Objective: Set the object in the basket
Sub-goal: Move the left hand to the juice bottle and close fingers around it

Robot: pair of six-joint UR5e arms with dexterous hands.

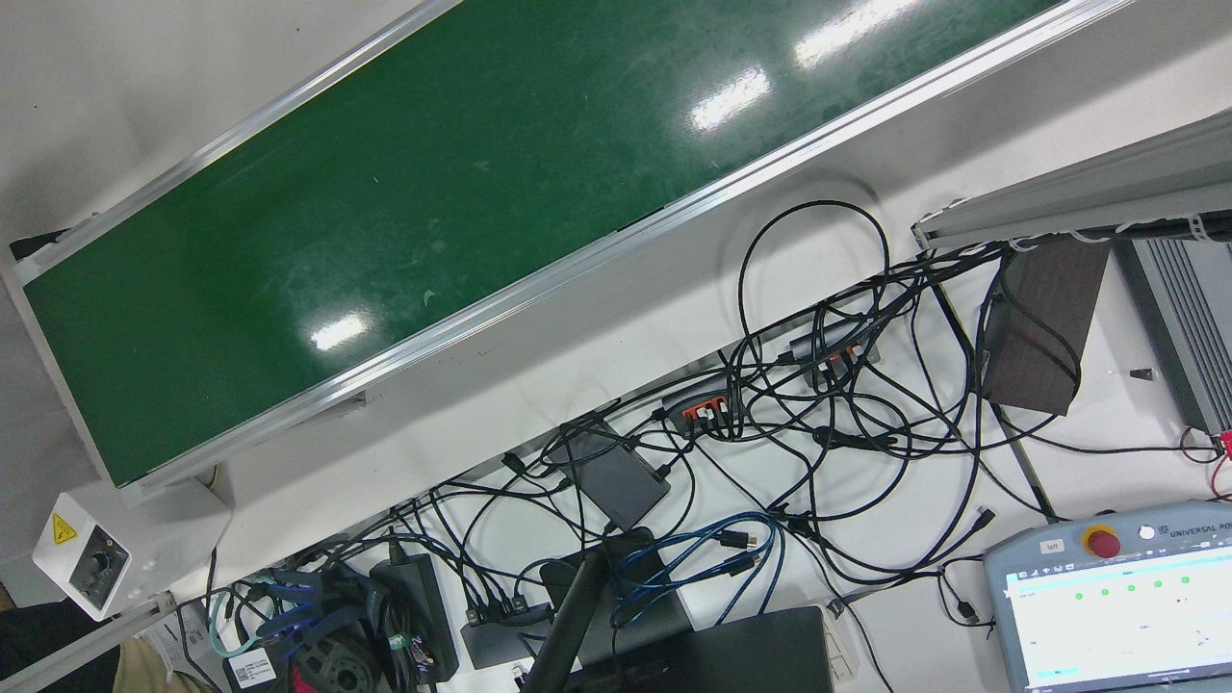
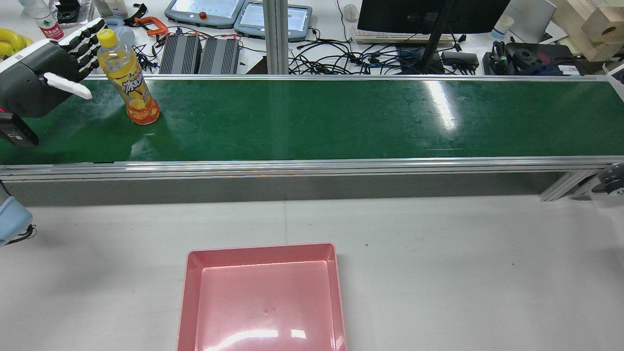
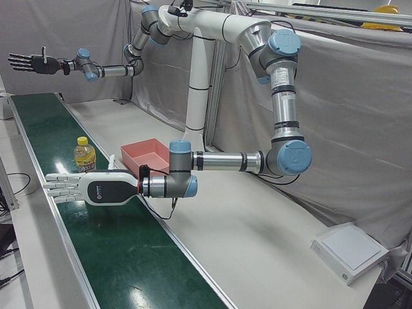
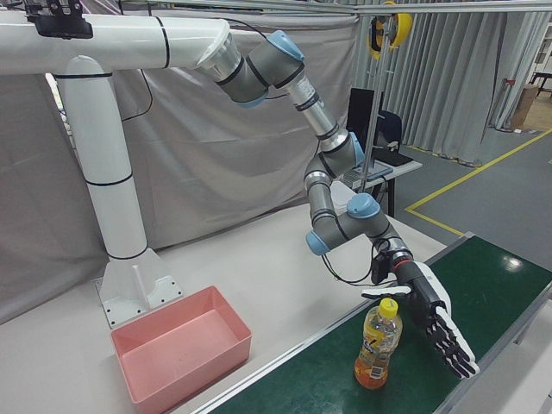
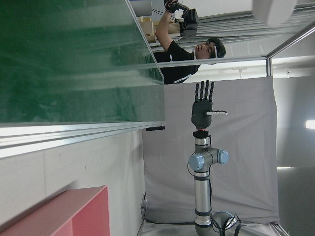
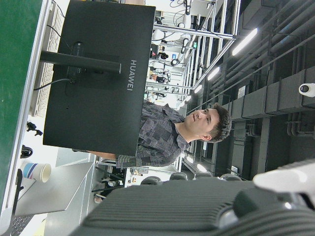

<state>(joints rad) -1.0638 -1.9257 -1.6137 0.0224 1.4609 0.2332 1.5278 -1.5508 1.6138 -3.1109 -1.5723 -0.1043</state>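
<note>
A yellow-capped orange drink bottle (image 2: 129,78) stands upright on the green conveyor belt (image 2: 341,117) near its left end. It also shows in the left-front view (image 3: 84,154) and the right-front view (image 4: 379,344). My left hand (image 2: 46,73) is open and flat, fingers stretched out, just left of the bottle and not holding it; it also shows in the left-front view (image 3: 87,188) and the right-front view (image 4: 434,319). The pink basket (image 2: 187,292) sits empty on the white table in front of the belt. My right hand (image 3: 29,62) is open and raised high over the far end of the belt.
Behind the belt lies a desk with cables (image 1: 818,385), a monitor (image 2: 429,14) and teach pendants (image 2: 204,9). A metal rail (image 2: 312,165) edges the belt on the table side. A white box (image 3: 351,251) lies at the table's corner.
</note>
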